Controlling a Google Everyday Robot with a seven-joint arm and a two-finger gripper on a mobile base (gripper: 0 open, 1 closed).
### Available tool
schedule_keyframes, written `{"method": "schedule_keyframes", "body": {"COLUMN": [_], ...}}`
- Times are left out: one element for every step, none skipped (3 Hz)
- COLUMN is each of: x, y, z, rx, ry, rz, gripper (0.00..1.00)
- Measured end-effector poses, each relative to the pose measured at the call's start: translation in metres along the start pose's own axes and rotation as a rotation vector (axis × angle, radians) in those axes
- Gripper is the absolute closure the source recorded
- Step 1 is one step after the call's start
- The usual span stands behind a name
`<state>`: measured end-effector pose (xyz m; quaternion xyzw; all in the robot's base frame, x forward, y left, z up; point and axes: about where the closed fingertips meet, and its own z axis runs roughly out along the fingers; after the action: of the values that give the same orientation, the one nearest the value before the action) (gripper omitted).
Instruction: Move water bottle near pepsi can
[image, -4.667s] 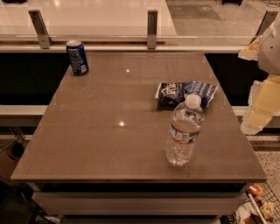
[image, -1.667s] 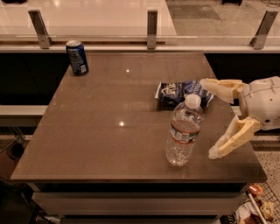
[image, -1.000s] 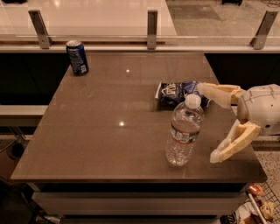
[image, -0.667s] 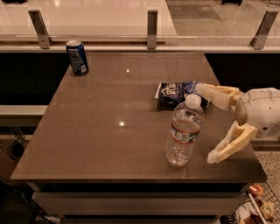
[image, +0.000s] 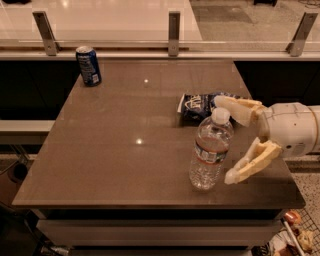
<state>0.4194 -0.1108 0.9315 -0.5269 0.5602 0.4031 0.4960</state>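
The water bottle (image: 210, 151), clear and ribbed with a white cap, stands upright near the table's front right. The pepsi can (image: 88, 65), dark blue with a silver top, stands at the far left corner. My gripper (image: 231, 141) comes in from the right, just right of the bottle, and is open. One finger (image: 236, 108) reaches behind the bottle's cap and the other (image: 250, 164) is beside its lower body. Neither finger clearly touches the bottle.
A blue and white snack bag (image: 201, 105) lies just behind the bottle. The brown table (image: 125, 145) ends close in front of the bottle. A railing with metal posts (image: 173, 26) runs along the far edge.
My gripper has moved left, from the table's right edge to the bottle's side, fingers spread. The bottle and can have not moved.
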Motion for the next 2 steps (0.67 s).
{"method": "schedule_keyframes", "body": {"x": [0.0038,0.0026], "y": [0.0057,0.0064], "z": [0.0063,0.0083], "rx": [-0.004,-0.008], "ry": [-0.004,-0.003], "rz": [0.016,0.014], "gripper": [0.15,0.39]}}
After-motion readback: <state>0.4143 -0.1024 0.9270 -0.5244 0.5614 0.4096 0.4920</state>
